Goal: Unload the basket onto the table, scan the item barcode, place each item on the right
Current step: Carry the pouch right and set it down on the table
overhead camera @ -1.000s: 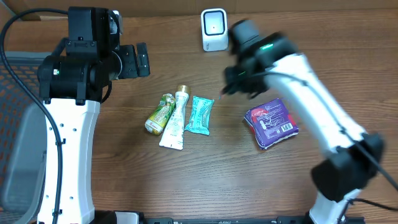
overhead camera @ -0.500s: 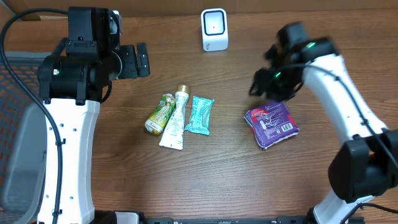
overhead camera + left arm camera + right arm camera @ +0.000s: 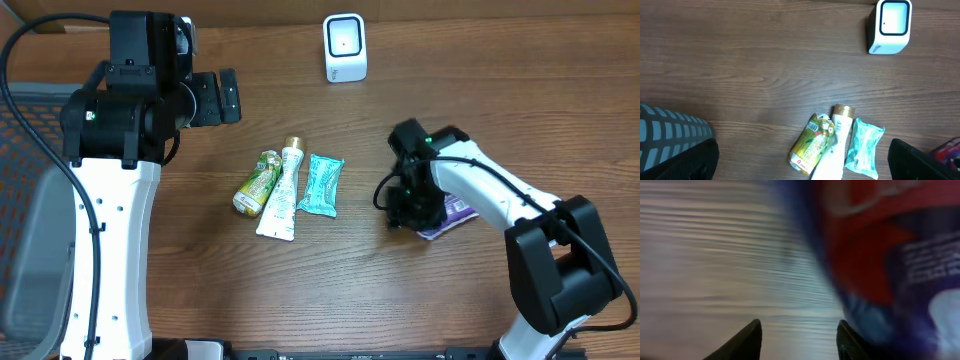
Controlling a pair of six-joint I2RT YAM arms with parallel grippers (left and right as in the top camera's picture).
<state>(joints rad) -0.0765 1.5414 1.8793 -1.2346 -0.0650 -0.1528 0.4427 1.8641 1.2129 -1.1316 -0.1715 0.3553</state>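
The left gripper (image 3: pixel 218 97) hangs at the left of the table (image 3: pixel 350 290), jaws spread wide on nothing. Mid-table lie a green pouch (image 3: pixel 256 183), white tube (image 3: pixel 282 192) and teal wrapper (image 3: pixel 322 185). The scanner (image 3: pixel 345 47) stands at the far edge. The right gripper (image 3: pixel 404 205) sits low at the purple packet (image 3: pixel 453 214), jaws apart, only table between them. The pickup looks underway. Next it must straddle the packet, clamp it, then present its barcode to the scanner.
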